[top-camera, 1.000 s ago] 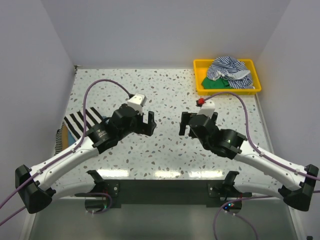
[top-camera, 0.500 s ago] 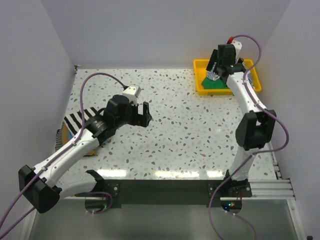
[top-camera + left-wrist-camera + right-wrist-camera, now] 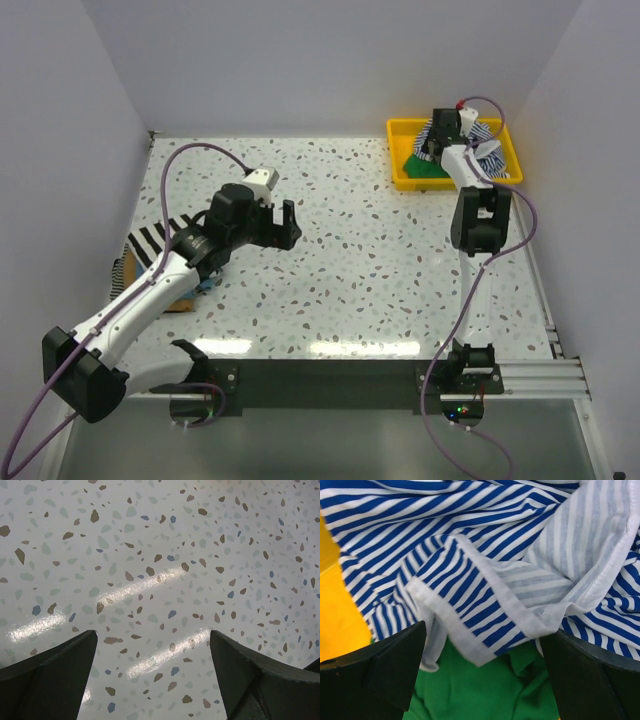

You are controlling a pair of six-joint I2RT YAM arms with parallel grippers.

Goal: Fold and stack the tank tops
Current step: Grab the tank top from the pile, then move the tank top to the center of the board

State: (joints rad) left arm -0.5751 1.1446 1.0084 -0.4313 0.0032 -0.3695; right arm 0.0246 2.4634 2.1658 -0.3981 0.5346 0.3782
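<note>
Two robot arms reach over a white speckled bench [image 3: 380, 270] with pale walls on three sides. The left arm [image 3: 150, 295] stretches diagonally over the left half of the bench. The right arm [image 3: 478, 220] stands tall and reaches to the far right corner.

A yellow tray [image 3: 398, 178] sits directly beneath the right gripper [image 3: 440, 128]. A navy-white striped tank top [image 3: 488, 152] lies crumpled in it, on top of a green tank top [image 3: 425, 168]. In the right wrist view the striped cloth [image 3: 485, 555] fills the space ahead of the gripper, its white hem bunched between the two dark fingers [image 3: 375, 675]. Green cloth [image 3: 485, 690] shows just below that hem. The right gripper [image 3: 482, 630] is spread wide and grips nothing.

A bold black-white striped tank top [image 3: 155, 240] lies flat, well to the left of the left gripper [image 3: 283, 222] and partly hidden under that arm. A scrap of blue cloth [image 3: 205, 287] and a tan edge [image 3: 122, 272] show near it.

The left gripper [image 3: 152, 640] hangs over bare bench with its fingers [image 3: 50, 675] far apart and nothing between them.
</note>
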